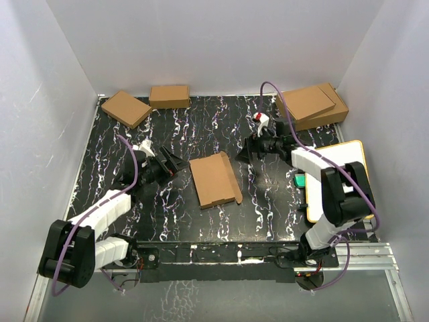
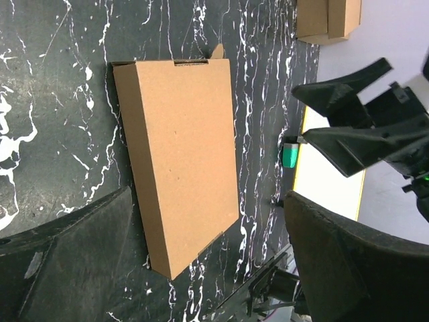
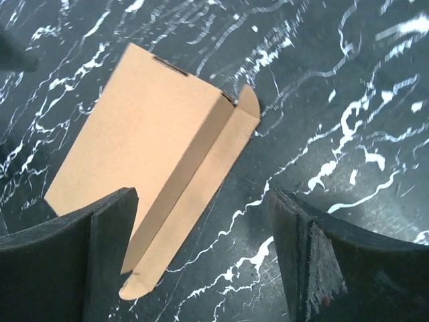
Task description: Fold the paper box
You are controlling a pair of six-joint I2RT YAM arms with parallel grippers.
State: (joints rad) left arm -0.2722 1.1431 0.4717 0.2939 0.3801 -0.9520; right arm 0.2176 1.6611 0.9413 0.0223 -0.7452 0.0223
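Paper box (image 1: 214, 180): plain brown corrugated cardboard, folded into thin flat rectangle, lid down, dark slot along one short edge. One long side flap with rounded ends untucked, splayed onto black marbled table (image 1: 167, 121). Lies mid-table between grippers, touching neither. Left gripper (image 1: 175, 163) fingers spread wide, empty. Right gripper (image 1: 244, 153) likewise wide, holding nothing.

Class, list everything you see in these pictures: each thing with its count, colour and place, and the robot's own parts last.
paper box: one, brown, table centre, side flap sticking out
small boxes: two, brown, back left
larger boxes: two, brown, stacked, back right
board: one, white with yellow edge, right side
green object: one, green, at the board's left edge
table: one, black with white veins
left gripper: open, left of the paper box
right gripper: open, right of it
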